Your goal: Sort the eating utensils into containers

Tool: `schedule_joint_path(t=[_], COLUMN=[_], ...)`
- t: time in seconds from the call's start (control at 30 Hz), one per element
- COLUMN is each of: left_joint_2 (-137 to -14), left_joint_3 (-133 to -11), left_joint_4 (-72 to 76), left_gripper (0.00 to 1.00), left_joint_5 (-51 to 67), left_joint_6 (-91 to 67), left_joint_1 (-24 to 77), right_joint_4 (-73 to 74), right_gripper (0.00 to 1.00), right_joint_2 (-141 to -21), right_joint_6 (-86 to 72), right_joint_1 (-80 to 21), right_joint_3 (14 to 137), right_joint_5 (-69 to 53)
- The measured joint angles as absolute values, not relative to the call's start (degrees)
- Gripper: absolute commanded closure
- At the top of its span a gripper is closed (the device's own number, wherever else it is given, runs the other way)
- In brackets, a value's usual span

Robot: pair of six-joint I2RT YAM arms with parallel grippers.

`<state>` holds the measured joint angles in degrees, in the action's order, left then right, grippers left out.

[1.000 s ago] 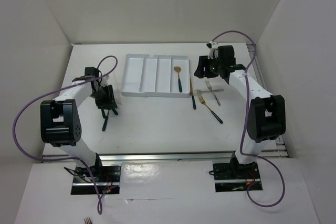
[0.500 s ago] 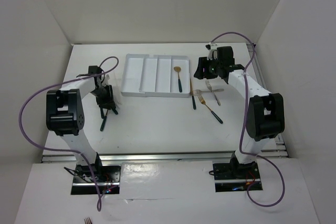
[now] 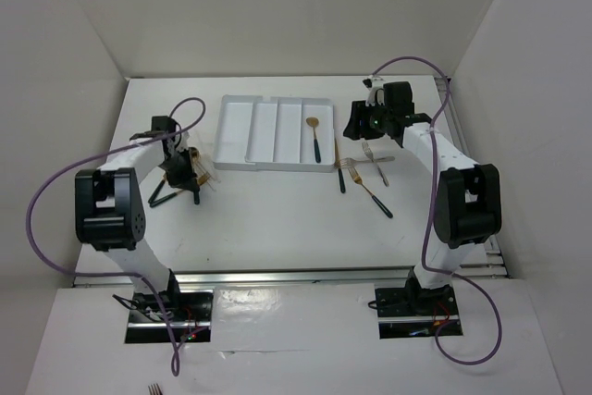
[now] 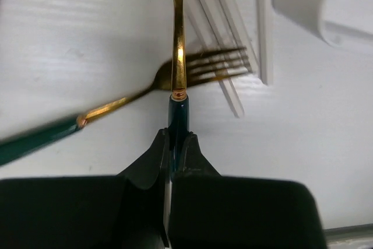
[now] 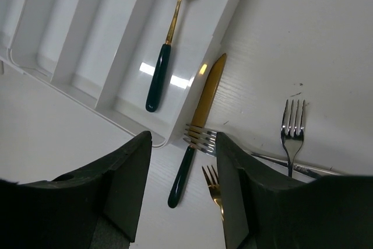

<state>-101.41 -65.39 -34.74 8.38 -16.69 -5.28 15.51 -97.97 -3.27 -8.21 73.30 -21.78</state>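
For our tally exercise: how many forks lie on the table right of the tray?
3: a silver fork, tines toward the back; a second silver fork across it, tines by the knife; a gold fork, dark-handled, angled beside them. More may be hidden.

Spoon (image 3: 314, 138) lies in the tray (image 3: 237, 129), rightmost compartment — knife (image 3: 339, 173) and forks (image 3: 373, 153) just right.

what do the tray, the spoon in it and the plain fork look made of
Tray: white plastic by the look, smooth and glossy, with glare on its floor. Spoon: gold-toned polished metal head, dark teal handle, maybe coated or resin. Fork: bare silver metal, likely stainless steel, shiny.
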Motion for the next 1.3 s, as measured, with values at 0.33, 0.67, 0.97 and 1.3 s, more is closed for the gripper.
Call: schedule_joint_path(t=[0.33,0.67,0.97,1.3], left_joint_2=[-73.2,-97.3,-113.8,-127.0], left_joint_3=[-68.0,-87.9,-98.4,-107.4], left_joint_4=[-30.2,-28.1,-22.4,-19.3], left_gripper=[1.0,1.0,1.0,1.0], left_joint_5=[9.0,36.3,41.0,34.0], left_joint_6=[-15.5,-15.8,-23.4,-28.8], left_joint_1=[-3.0,9.0,19.2,23.9], right_joint_4=[15.0,15.0,15.5,15.9], right_gripper=[0.39,0.1,0.09,0.1], right_joint_2=[-94.5,-94.1,-91.1,-89.3], right_joint_6=[0.1,0.9,-0.4,-2.7], right_joint_1=[-8.3,-7.8,-4.2,-2.5], right_joint_3=[68.0,67.0,66.0,65.8], right_joint_5=[-20.3,-15.4,-14.3,-14.5])
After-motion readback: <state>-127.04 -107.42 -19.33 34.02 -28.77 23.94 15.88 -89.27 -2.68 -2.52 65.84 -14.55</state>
